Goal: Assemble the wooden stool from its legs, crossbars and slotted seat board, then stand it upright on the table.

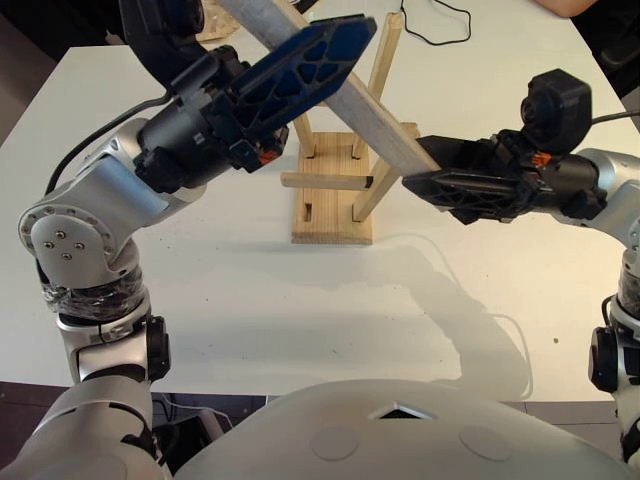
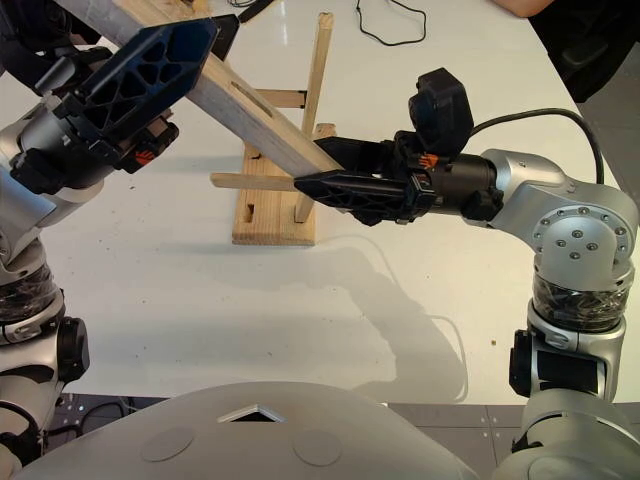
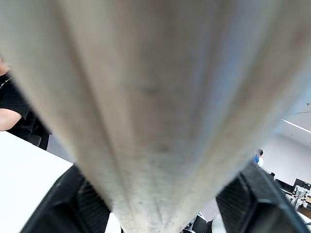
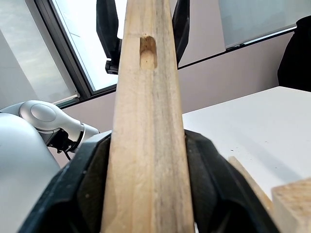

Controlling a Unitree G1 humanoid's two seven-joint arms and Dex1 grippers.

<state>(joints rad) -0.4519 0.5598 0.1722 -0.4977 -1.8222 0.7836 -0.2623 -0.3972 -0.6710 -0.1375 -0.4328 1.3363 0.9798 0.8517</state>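
A long wooden leg [image 1: 372,112] with a slot hangs slanted in the air, held at its lower end. My left gripper [image 1: 322,58] is closing on its upper end, with dark fingers [image 3: 73,206] either side of the wood [image 3: 155,97]. My right gripper [image 1: 414,163] is shut on its lower end [image 4: 148,126], its pads [image 4: 85,184] pressed to the sides. Beneath, the slotted seat board [image 1: 330,218] lies flat on the table, with upright legs [image 1: 386,70] and a crossbar [image 1: 325,181] fitted to it.
The white table [image 1: 250,290] has free room in front of the seat board and on both sides. A black cable [image 1: 437,32] lies at the far edge behind the stool parts.
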